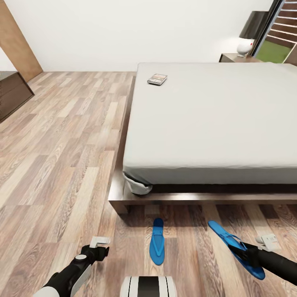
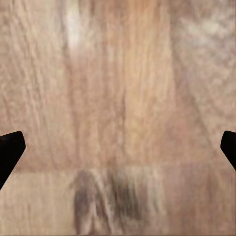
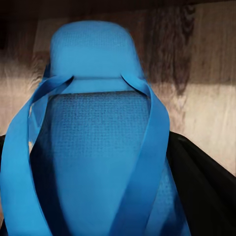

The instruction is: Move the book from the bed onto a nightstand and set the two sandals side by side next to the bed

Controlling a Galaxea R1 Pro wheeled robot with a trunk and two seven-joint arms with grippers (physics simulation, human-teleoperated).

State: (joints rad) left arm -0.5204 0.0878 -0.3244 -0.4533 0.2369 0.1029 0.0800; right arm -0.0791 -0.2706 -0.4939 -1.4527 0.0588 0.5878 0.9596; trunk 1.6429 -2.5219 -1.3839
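Sandals decide the coming move: one sandal (image 1: 157, 246) lies flat on the floor (image 1: 62, 173) just off the foot of the bed (image 1: 214, 119), its long axis pointing nearly straight at the bed frame, while the other sandal (image 1: 235, 247) is skewed, its heel toward the bed and its toe swung out to the robot's right, well apart from the first. The right claw (image 1: 250, 252) is at the toe half of that skewed sandal, and the right wrist view shows the blue sole (image 3: 93, 162) and straps close up between dark fingers (image 3: 201, 182), so the claw appears closed on it, though whether it is lifted off the floor I cannot tell. As I judge it, the next move has to turn this sandal until its axis matches the resting one and carry it leftward to lie beside it. The right arm reaches in low from the right, forearm angled toward the bed. The left claw (image 1: 99, 243) hangs over bare planks, left of the resting sandal, jaws wide apart and holding nothing. The book (image 1: 157, 79) lies on the mattress near the far left corner, far from both claws
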